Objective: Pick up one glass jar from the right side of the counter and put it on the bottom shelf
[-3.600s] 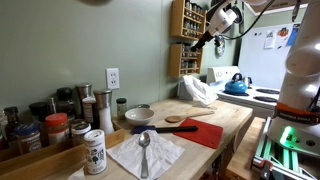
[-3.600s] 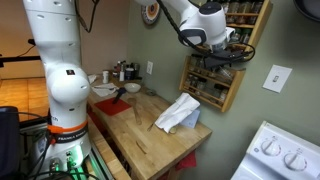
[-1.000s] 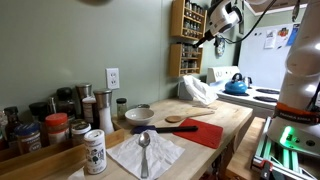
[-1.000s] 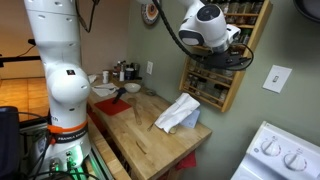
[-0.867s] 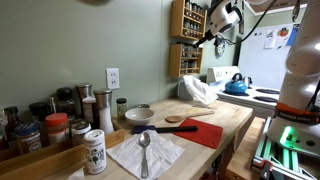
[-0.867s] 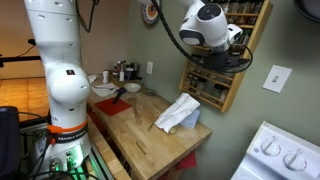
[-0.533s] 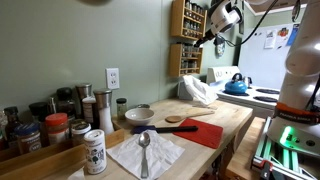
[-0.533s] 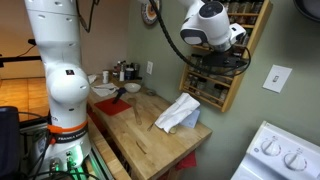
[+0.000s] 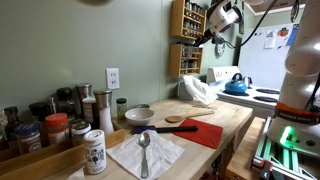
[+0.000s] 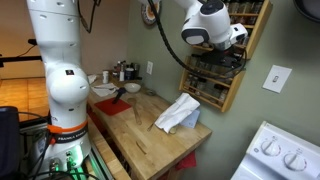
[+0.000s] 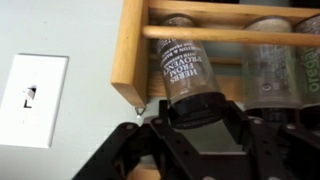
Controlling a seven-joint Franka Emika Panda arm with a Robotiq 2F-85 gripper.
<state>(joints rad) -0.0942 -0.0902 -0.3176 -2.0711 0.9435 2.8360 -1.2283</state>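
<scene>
You are in the picking step: the glass jar (image 11: pixel 188 82) is still in the wall rack and is clamped between the jaws, which press on it from both sides in the wrist view, with its printed label turned to the camera. In both exterior views the arm (image 10: pixel 208 22) holds it high up, in the wooden wall rack (image 9: pixel 186 35), behind its rail. I judge it to be at about the height of the middle tiers, above the bottom shelf (image 10: pixel 213 96). So the picking is under way and the placing is not yet done. The next move, I think, asks you to let go of the jar where it stands in the rack. It is already behind the front rail (image 11: pixel 230 32), so do this without knocking the other jars (image 11: pixel 272 62) that stand beside it. Release the jaws only when the base rests on the board. Several things are hard to make out. In the exterior views the jar itself is too small and partly covered by the wrist, so its seat in the jaws cannot be read there. The wrist view shows only a corner of the rack, and I cannot say which tier it is. Whether the bottom shelf has a free place is also not visible, because it appears small and dark.
</scene>
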